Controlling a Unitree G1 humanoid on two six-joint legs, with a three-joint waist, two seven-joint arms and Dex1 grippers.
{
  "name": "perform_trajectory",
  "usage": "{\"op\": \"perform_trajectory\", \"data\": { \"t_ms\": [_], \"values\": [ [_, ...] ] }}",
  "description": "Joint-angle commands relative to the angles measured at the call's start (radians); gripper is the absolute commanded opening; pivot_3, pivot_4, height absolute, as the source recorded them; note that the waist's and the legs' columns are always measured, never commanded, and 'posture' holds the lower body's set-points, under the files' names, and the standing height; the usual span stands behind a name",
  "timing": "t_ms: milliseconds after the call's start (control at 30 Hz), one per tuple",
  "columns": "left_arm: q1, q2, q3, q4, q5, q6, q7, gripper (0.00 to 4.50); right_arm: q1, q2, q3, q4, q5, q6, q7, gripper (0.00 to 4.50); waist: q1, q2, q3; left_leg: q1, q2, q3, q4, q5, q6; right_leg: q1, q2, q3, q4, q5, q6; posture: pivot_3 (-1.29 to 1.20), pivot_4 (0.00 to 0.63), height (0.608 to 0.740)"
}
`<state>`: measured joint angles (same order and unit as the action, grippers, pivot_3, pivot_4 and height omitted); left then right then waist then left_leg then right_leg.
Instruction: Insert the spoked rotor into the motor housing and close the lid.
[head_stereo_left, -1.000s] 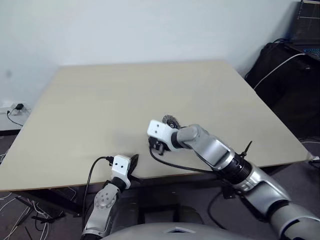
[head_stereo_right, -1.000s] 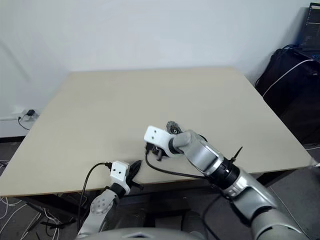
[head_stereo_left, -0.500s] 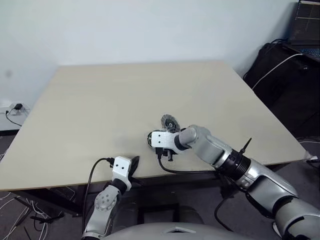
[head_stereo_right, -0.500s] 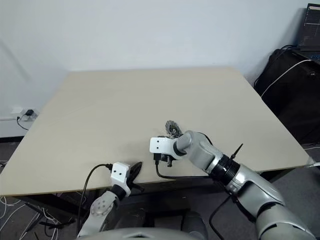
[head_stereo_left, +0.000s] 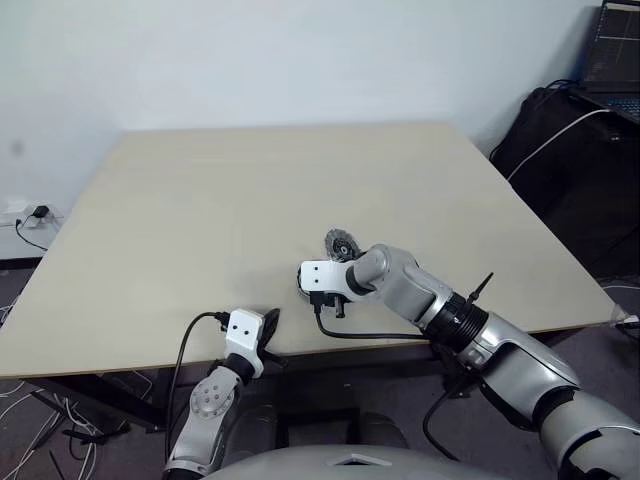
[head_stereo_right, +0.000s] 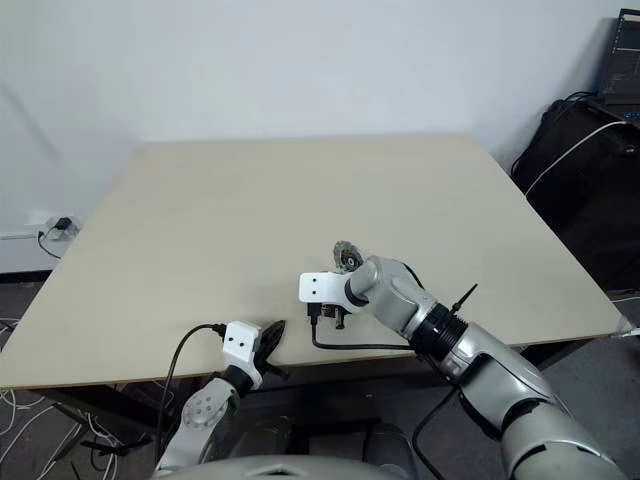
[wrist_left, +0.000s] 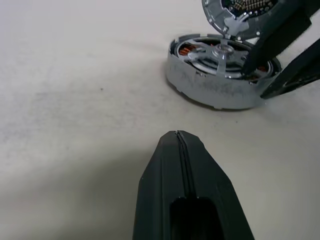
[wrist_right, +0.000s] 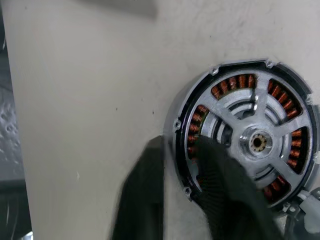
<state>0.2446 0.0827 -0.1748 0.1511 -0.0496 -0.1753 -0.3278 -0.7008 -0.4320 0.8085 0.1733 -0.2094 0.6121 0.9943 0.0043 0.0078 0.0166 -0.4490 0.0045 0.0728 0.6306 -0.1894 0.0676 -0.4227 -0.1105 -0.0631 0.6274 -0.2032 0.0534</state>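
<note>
Rotor (wrist_right: 257, 142) seen seated in housing (wrist_left: 220, 92), near edge of surface (head_stereo_left: 200, 200). Right pincer (wrist_right: 185, 200) gripping housing wall. Left pincer (wrist_left: 177, 145) closed, empty. Lid (head_stereo_left: 340, 244) just beyond, to be fitted next.

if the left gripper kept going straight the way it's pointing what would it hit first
Probably the motor housing with the spoked rotor seated in it. The shut left gripper points across bare table toward it, slightly to one side, so it might only graze the wall.
</note>
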Motion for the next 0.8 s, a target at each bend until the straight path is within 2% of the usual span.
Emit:
{"op": "perform_trajectory", "data": {
  "t_ms": [33, 267, 400, 533, 800],
  "values": [
    [-0.004, 0.0, -0.002, -0.044, -0.001, -0.004, 0.001, 0.0, 0.013, 0.015, -0.039, -0.016, -0.011, 0.024, -0.013, 0.07, 0.0, 0.0, 0.0, 0.0, 0.001, 0.001, 0.0, 0.0, 0.0, 0.0, -0.001, -0.001, 0.0, 0.001, 0.0, 0.0, 0.0, 0.74],
    [0.02, -0.002, -0.015, -0.097, 0.005, 0.024, 0.007, 0.0, 0.084, 0.043, -0.128, -0.143, 0.014, 0.175, -0.058, 0.07, 0.004, 0.0, 0.0, 0.0, 0.004, 0.004, 0.0, 0.0, 0.0, -0.002, -0.003, -0.006, 0.0, 0.003, 0.0, 0.0, 0.0, 0.74],
    [0.016, 0.0, -0.016, -0.093, 0.004, 0.033, 0.005, 0.0, 0.127, 0.113, -0.216, -0.229, 0.059, 0.367, -0.124, 0.07, 0.009, 0.0, 0.0, 0.0, 0.004, 0.005, 0.0, 0.0, -0.001, -0.003, -0.003, -0.006, 0.0, 0.003, -0.001, 0.0, 0.0, 0.74],
    [0.005, 0.0, -0.014, -0.069, 0.003, 0.029, 0.0, 0.0, 0.155, 0.159, -0.249, -0.302, 0.098, 0.51, -0.173, 0.07, 0.01, 0.0, 0.0, -0.001, 0.005, 0.006, 0.0, 0.0, -0.001, -0.004, -0.003, -0.006, 0.0, 0.003, -0.001, 0.0, 0.0, 0.74],
    [-0.006, -0.001, -0.014, -0.016, 0.003, 0.001, -0.006, 0.0, 0.145, 0.232, -0.28, -0.269, 0.151, 0.602, -0.29, 0.07, 0.009, 0.001, 0.0, -0.001, 0.006, 0.007, 0.0, -0.001, -0.001, -0.005, -0.004, -0.007, 0.0, 0.003, -0.001, 0.0, 0.0, 0.74]
  ]
}}
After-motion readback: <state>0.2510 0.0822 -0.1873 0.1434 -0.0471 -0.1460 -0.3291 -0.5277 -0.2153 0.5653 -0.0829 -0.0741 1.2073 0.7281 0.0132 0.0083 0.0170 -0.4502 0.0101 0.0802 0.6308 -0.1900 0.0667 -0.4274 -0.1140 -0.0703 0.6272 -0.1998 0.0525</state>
